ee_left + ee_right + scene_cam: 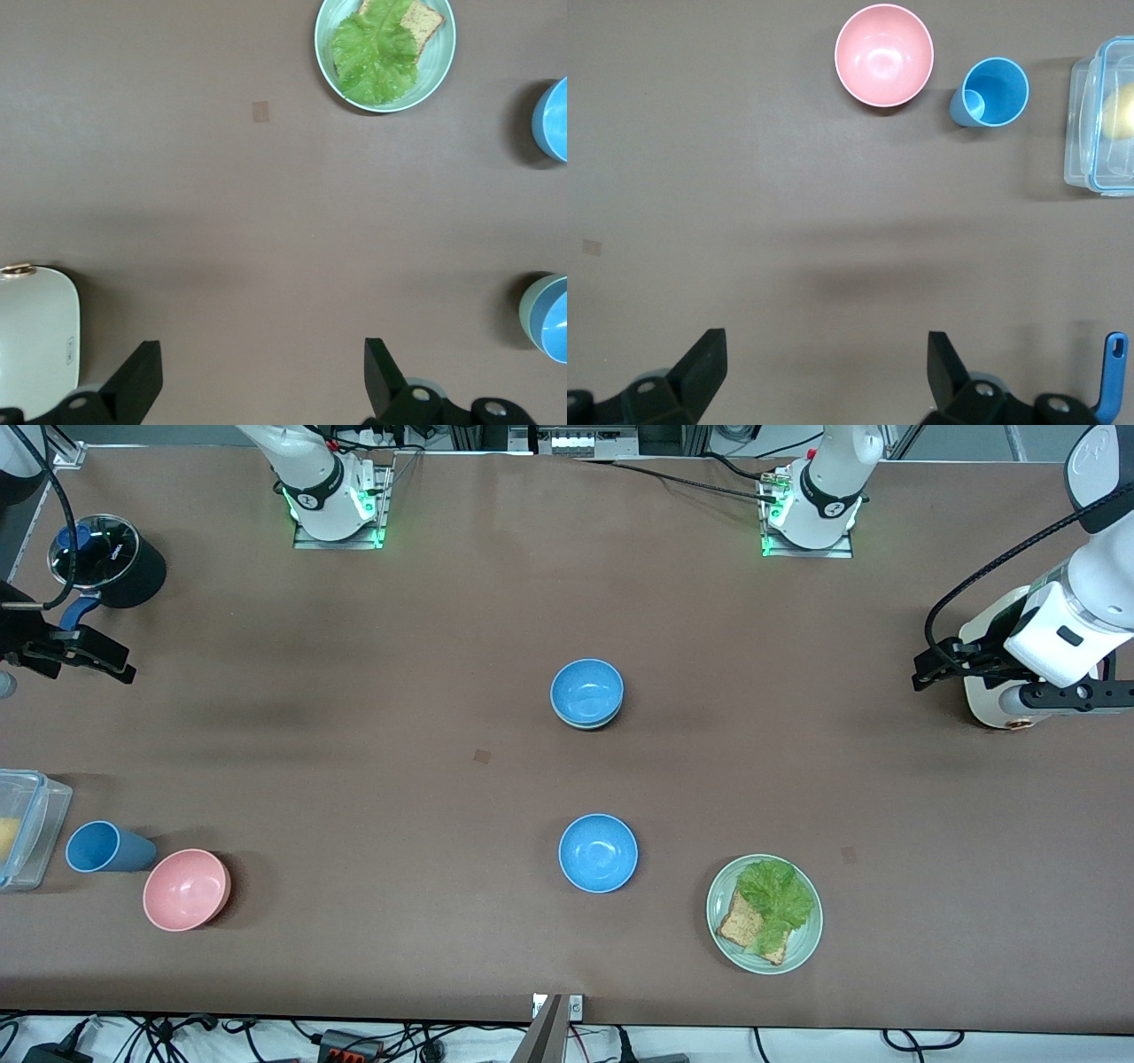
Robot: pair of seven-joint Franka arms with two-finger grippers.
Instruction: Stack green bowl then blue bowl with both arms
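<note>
Tools first: the left tool [930, 670] hangs over the left arm's end of the desk [354, 717], fingers spread wide with nothing between them, and the right tool [106, 664] does the same over the right arm's end, also wide open and holding nothing. Both are well apart from the bowls.

Out from either tool toward the middle of the desk sits the stack: a blue bowl [586, 691] nested in the green bowl [585, 724], of which only a thin pale rim peeks out. Both sit upright, mouths up; being round, they have no long axis to speak of. A second blue bowl [598, 852] stands alone, nearer the front camera than the stack.

Around the left tool: a white appliance [988, 691] right below it, and a green plate [765, 914] with lettuce and toast farther out. Around the right tool: a black pot [111, 560], then a blue cup [104, 848] standing upright, a pink bowl [186, 888] and a clear container [27, 828].
</note>
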